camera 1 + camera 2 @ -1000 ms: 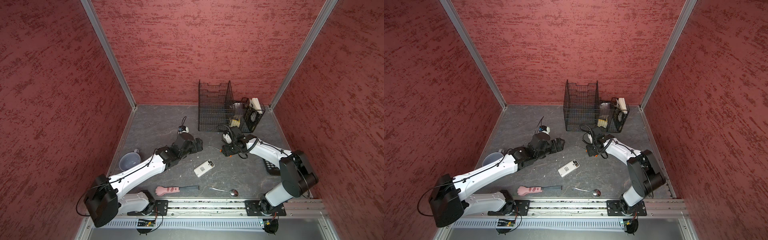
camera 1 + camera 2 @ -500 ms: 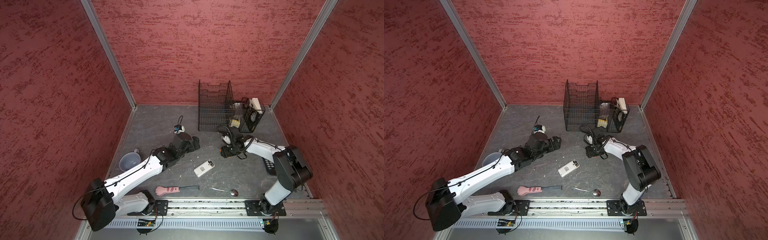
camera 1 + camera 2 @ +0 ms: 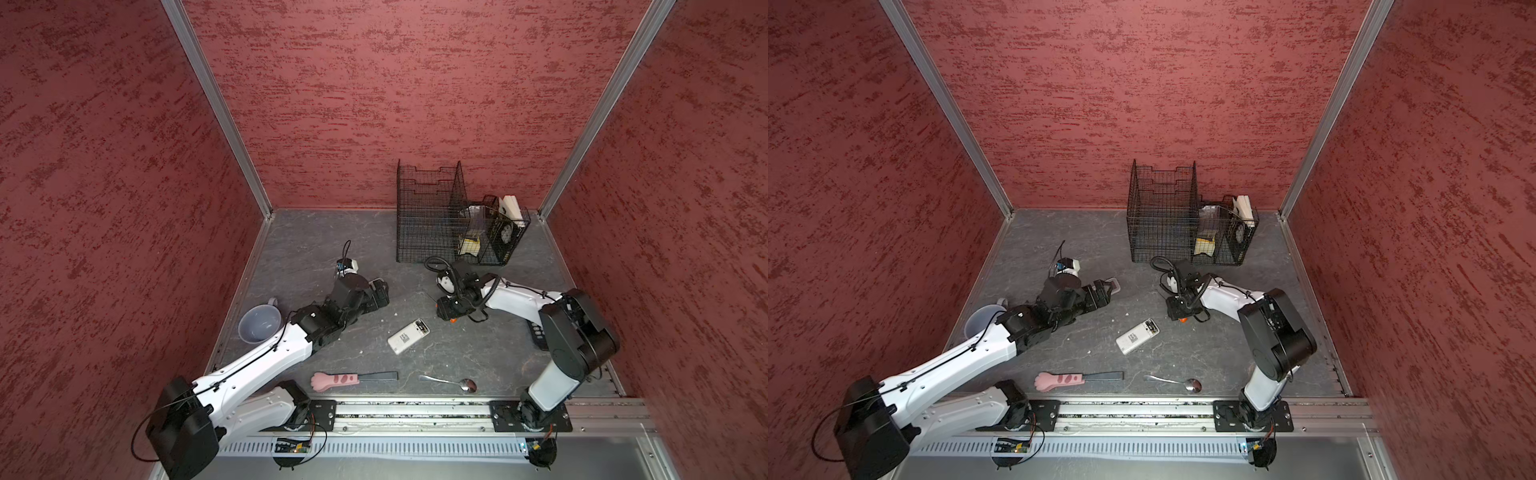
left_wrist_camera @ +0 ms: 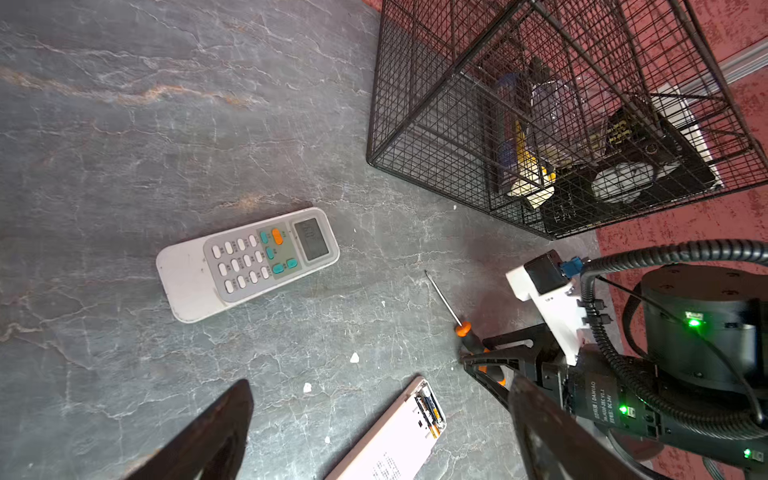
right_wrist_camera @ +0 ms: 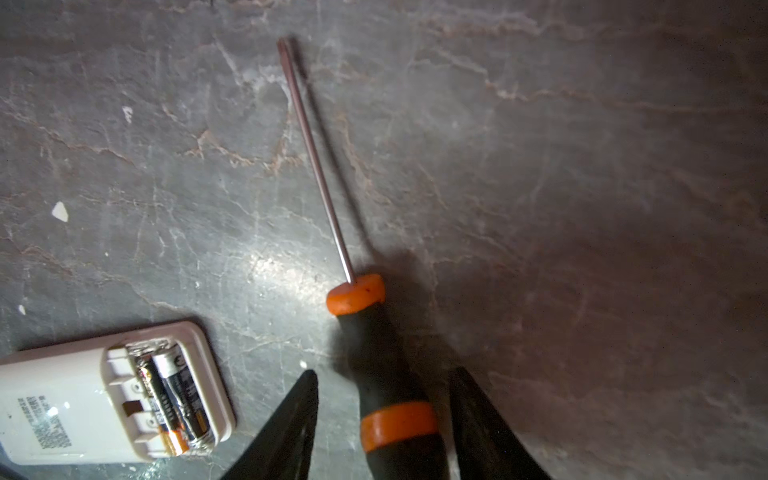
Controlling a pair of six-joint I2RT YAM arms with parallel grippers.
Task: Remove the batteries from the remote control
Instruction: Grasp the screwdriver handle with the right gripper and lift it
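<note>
The white remote control (image 3: 408, 336) lies face down mid-table with its end compartment uncovered. The batteries (image 5: 174, 399) sit side by side in it, dark with metal ends, and show too in the left wrist view (image 4: 430, 409). My right gripper (image 5: 383, 370) straddles the black-and-orange handle of a screwdriver (image 5: 376, 345) lying flat just right of the remote. Its jaws stand open, a gap on each side of the handle. In both top views it is low over that tool (image 3: 446, 309) (image 3: 1177, 309). My left gripper (image 4: 380, 380) is open and empty, left of the remote (image 3: 380, 291).
A second remote (image 4: 249, 262) lies face up beyond the left gripper. A black wire basket (image 3: 432, 216) with clutter stands at the back. A lilac cup (image 3: 259, 324) sits at the left. A pink paw-handled tool (image 3: 336, 380) and a spoon (image 3: 451, 381) lie near the front rail.
The right gripper has shifted a little toward the remote and its jaws have narrowed around the screwdriver handle. The left arm has drawn back a little to the left.
</note>
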